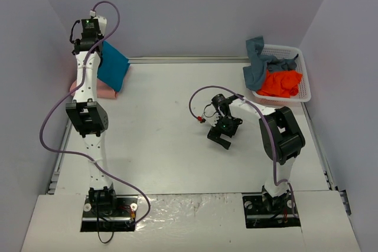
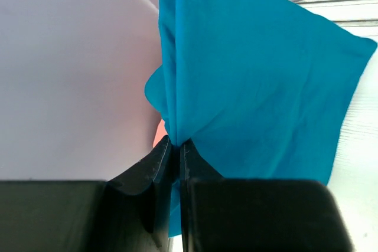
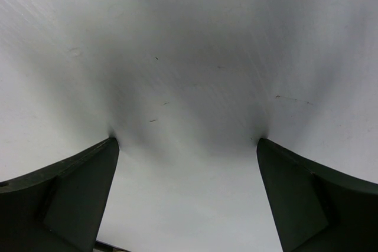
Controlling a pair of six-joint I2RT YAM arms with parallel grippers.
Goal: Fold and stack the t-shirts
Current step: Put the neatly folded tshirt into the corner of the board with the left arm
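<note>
A folded teal-blue t-shirt [image 1: 112, 65] hangs at the far left corner, pinched by my left gripper [image 2: 176, 143], which is shut on its edge; the cloth [image 2: 254, 81] fills the left wrist view. Beneath it a salmon-pink t-shirt [image 1: 105, 91] lies on the table, and a sliver of its pink cloth [image 2: 159, 138] shows just behind the jaws. An orange t-shirt [image 1: 281, 83] and a grey-blue t-shirt [image 1: 260, 63] sit bunched in the basket. My right gripper [image 1: 222, 137] rests open on bare table [image 3: 189, 87] in the middle, nothing between its fingers.
The white lattice basket [image 1: 303, 78] stands at the far right, the grey-blue cloth draped over its left rim. Grey walls close in the left, back and right. A raised lip runs along the table's far edge [image 1: 189, 59].
</note>
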